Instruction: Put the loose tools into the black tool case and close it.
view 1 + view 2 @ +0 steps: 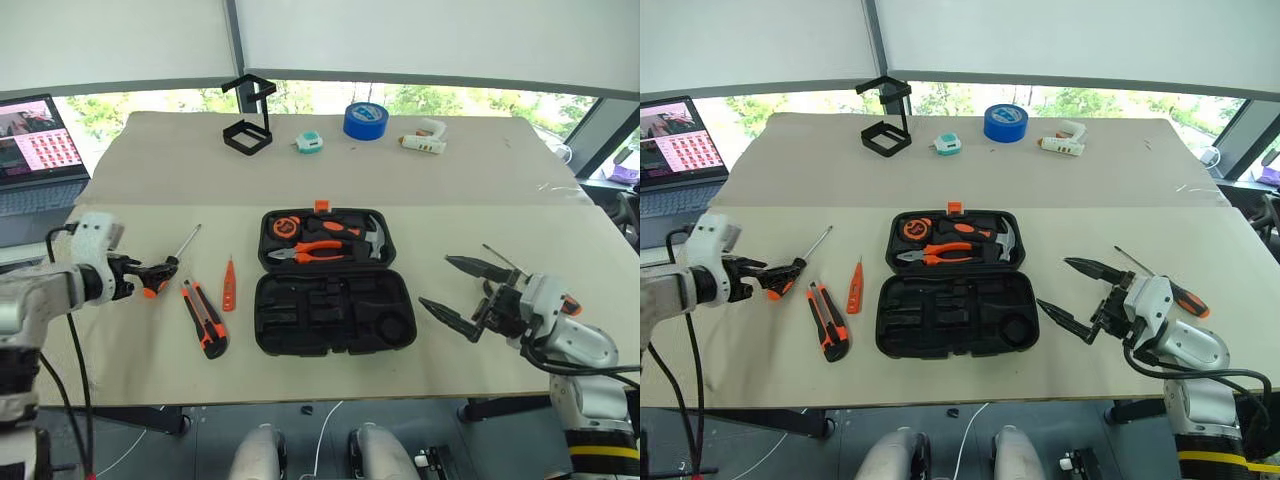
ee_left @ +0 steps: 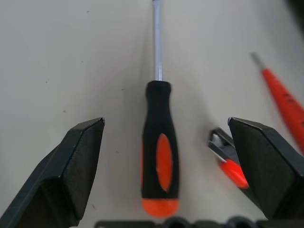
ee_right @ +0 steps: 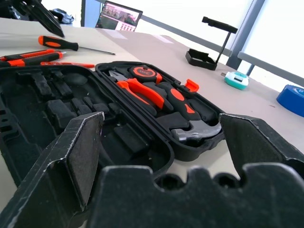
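Count: 2 orange/black screwdrivers, 1 utility knife (image 1: 205, 319), 1 slim orange tester screwdriver (image 1: 229, 284), 1 black tool case (image 1: 329, 282), 2 grippers.

Case sits centre of head views, lid flat open: black moulded plastic, rounded corners, small orange latch (image 1: 321, 205) at its upper edge. Upper half holds orange-handled pliers (image 1: 315, 251), hammer (image 1: 372, 237) and a round orange/black item; lower half shows only bare tool-shaped recesses.

1st screwdriver (image 1: 172, 262) lies left of case, shaft pointing up-right. Knife & tester lie side by side between it and case, tester nearer the case. 2nd screwdriver (image 1: 1171, 287) lies right of frame, partly behind right arm.

Left gripper (image 1: 152, 273), mid-left, fingers spread wide, nothing held, above the 1st screwdriver's handle. Right gripper (image 1: 455, 287), lower right, fingers wide apart, nothing in them, tips pointing toward case.

Left wrist view adds: the handle lies lengthwise between the two fingers, touching neither; knife's blade end sits beside one finger. Right wrist view adds a low side-on look into case recesses.

Top of frame: black wire stand (image 1: 248, 118), blue tape roll (image 1: 365, 120), white glue gun (image 1: 424, 138), small teal item (image 1: 309, 143); laptop (image 1: 38, 150) upper left.
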Robot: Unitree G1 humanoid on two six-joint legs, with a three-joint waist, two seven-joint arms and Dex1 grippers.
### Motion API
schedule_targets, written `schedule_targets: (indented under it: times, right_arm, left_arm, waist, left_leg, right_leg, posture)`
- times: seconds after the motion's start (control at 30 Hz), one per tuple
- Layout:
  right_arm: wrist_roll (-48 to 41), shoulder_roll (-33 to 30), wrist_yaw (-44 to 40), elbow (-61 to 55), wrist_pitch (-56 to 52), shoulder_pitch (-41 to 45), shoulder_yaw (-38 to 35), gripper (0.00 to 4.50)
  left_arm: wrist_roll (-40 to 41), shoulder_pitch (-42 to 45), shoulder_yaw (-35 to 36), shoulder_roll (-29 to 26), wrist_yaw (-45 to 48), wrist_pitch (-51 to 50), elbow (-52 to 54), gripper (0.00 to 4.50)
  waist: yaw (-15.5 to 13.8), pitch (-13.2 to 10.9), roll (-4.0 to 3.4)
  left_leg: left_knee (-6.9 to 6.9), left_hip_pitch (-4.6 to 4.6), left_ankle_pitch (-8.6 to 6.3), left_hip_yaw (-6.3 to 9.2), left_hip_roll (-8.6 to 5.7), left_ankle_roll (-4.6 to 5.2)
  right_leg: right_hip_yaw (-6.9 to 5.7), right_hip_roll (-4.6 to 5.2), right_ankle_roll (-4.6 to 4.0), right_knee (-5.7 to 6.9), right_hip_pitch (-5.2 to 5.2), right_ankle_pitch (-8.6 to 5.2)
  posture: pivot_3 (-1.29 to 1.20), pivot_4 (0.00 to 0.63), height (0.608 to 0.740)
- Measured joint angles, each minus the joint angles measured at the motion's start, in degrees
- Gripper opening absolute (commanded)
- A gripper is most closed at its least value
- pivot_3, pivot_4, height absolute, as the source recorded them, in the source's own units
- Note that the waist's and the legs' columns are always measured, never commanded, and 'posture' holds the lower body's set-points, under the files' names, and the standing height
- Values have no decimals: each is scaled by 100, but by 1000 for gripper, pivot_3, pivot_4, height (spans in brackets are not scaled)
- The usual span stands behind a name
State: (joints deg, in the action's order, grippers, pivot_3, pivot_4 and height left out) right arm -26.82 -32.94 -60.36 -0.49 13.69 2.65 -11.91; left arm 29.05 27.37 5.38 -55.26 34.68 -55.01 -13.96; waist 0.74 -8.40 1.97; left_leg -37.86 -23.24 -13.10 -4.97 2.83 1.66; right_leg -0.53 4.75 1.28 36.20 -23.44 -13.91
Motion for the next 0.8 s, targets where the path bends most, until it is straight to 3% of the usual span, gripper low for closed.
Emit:
schedule_targets:
  times: [0.1, 0.37, 0.47, 0.6, 0.7, 0.8]
  right_arm:
    - [76, 48, 122, -75, 26, -216, -5, 4500]
    - [92, 70, 303, -301, 27, -382, -9, 4500]
    - [92, 18, 314, -309, 26, -439, -21, 4500]
    - [91, -205, 333, -343, 14, -506, -191, 4500]
    - [84, -540, 343, -347, -73, -513, -468, 4500]
    - [71, -839, 256, -358, -187, -558, -577, 4500]
  left_arm:
    - [-327, 162, -245, 104, 114, 180, -416, 3731]
    - [-525, 339, -5, 450, 318, 682, -971, 928]
    - [-493, 352, 228, 467, 599, 1122, -1003, 872]
    - [-495, 363, 196, 248, 1731, 2219, -351, 872]
    - [-511, 612, -472, 11, 2852, 2500, 895, 872]
    - [-669, 1001, -1384, 339, 3206, 2316, 1791, 872]
  waist:
    - [-6, 0, 0]
    - [-62, 0, 0]
    - [-82, -2, 3]
    - [-125, -3, 5]
    - [-175, -3, 1]
    - [-198, -1, -2]
  left_leg:
    - [0, 0, -1, -9, 1, -1]
    - [-2, 8, 1, -4, -4, -3]
    - [-2, 3, 1, -4, -3, -3]
    - [-3, -6, 1, -12, -5, -4]
    - [-4, 1, 1, -29, -16, -1]
    - [-9, 7, 0, -32, -28, 4]
  right_leg:
    - [0, 3, 0, 2, -1, 0]
    - [-1, 11, -1, 10, 7, 1]
    - [-2, 12, -1, 8, 4, 1]
    - [-5, 16, -2, 2, 2, 1]
    - [-8, 32, 1, -1, 14, 0]
    - [-4, 29, 4, -2, 25, 0]
  posture:
    - [0, 150, 740]
    - [0, 150, 740]
    - [0, 150, 740]
    - [0, 150, 740]
    - [0, 150, 740]
    - [0, 150, 740]
